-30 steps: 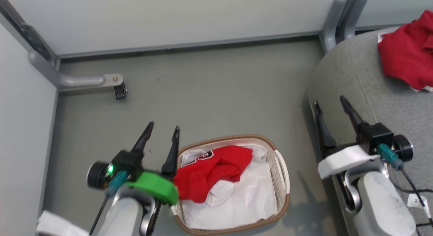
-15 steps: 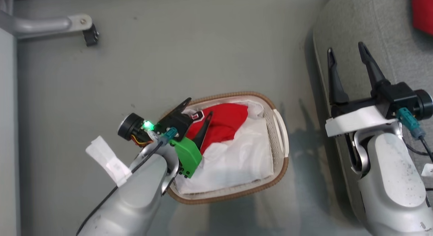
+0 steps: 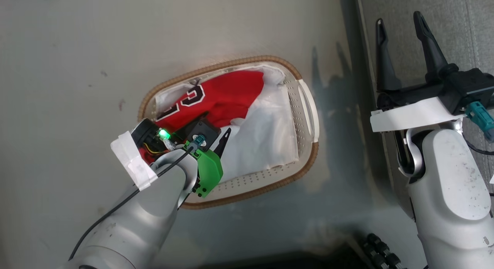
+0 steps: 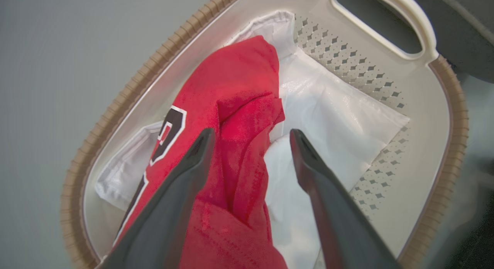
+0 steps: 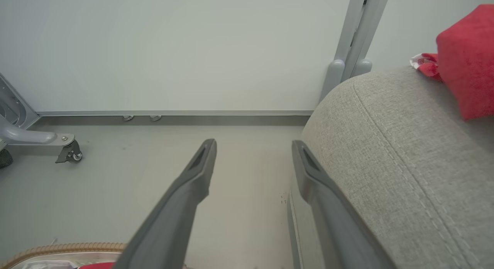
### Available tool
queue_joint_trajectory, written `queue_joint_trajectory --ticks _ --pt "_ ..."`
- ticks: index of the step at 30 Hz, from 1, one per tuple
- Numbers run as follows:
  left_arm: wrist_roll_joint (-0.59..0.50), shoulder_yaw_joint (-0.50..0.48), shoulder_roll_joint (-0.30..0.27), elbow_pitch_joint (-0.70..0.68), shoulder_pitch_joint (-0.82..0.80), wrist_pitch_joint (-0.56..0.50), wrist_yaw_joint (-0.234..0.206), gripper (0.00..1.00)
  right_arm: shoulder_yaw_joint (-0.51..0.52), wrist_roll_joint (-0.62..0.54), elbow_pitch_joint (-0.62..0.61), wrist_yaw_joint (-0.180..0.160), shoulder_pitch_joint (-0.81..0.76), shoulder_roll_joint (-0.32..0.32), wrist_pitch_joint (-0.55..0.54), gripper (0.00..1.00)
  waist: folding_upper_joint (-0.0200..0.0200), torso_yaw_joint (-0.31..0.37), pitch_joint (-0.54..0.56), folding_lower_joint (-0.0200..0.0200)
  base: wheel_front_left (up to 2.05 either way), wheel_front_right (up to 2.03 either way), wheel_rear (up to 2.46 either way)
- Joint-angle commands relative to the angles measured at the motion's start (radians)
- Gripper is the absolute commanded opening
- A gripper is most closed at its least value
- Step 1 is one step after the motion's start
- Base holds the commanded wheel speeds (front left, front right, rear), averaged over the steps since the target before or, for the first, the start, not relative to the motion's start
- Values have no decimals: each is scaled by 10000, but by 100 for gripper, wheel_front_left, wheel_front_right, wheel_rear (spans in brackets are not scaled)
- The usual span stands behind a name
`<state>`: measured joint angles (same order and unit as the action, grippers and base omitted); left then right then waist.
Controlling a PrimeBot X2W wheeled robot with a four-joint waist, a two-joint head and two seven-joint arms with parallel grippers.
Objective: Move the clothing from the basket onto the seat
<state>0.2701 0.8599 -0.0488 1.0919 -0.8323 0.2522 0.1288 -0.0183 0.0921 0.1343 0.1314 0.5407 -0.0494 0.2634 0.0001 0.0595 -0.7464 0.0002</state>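
the lettered red garment (image 4: 231, 91) is lying bunched in the basket (image 4: 114, 107), centre-left of the left wrist view, on a white liner (image 4: 339, 118). the left gripper (image 4: 249, 136) is straddling its raised fold, fingers spread wide, gripping nothing yet. the cloth is looking light and limp, so pinching that fold, clear of the slippery liner, is seeming safest. the right gripper (image 5: 252, 145) is hanging wide open, empty, beside the seat (image 5: 386, 145).

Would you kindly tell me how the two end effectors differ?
The left end effector, on a green bracket, points down into the white slotted plastic basket, straddling a fold of the red lettered garment; the right end effector, on a white bracket, hangs beside the grey fabric seat, empty. Both are open.
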Motion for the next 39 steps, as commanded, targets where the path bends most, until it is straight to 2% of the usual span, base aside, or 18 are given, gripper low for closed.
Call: queue_joint_trajectory --ticks 1,11,21,22,24,25,33,39 --pt "110 98 -52 143 -264 -33 33 100 -30 116 -82 -14 151 -21 20 100 -1 598 -870 -2 0 0 0" --pt "281 461 -187 1255 -986 -212 30 100 -169 594 -346 -14 399 -21 20 100 -1 1041 -1568 -2 0 0 0" --pt "507 286 -326 1672 -1380 -105 -540 100 -167 806 -374 -14 493 -31 18 100 -1 1158 -1815 -2 0 0 0" --pt "550 268 -323 1701 -1394 -160 -588 63 -180 805 -364 -14 503 -31 17 100 -1 1157 -1818 -2 0 0 0" --pt "588 280 -308 1744 -1414 -187 -589 3 -209 802 -347 -14 527 -30 11 100 -1 1155 -1814 -2 0 0 0" --pt "607 288 -297 1752 -1422 -175 -570 0 -215 804 -338 -14 536 -30 11 100 -1 1149 -1805 -2 0 0 0" --pt "670 435 -157 1413 -1110 65 -331 0 -213 661 -137 -14 407 -27 12 100 -1 980 -1341 -2 0 0 0" --pt "614 458 -342 611 -776 135 -271 0 -217 523 77 -14 202 -27 12 100 -1 785 -597 -2 0 0 0"
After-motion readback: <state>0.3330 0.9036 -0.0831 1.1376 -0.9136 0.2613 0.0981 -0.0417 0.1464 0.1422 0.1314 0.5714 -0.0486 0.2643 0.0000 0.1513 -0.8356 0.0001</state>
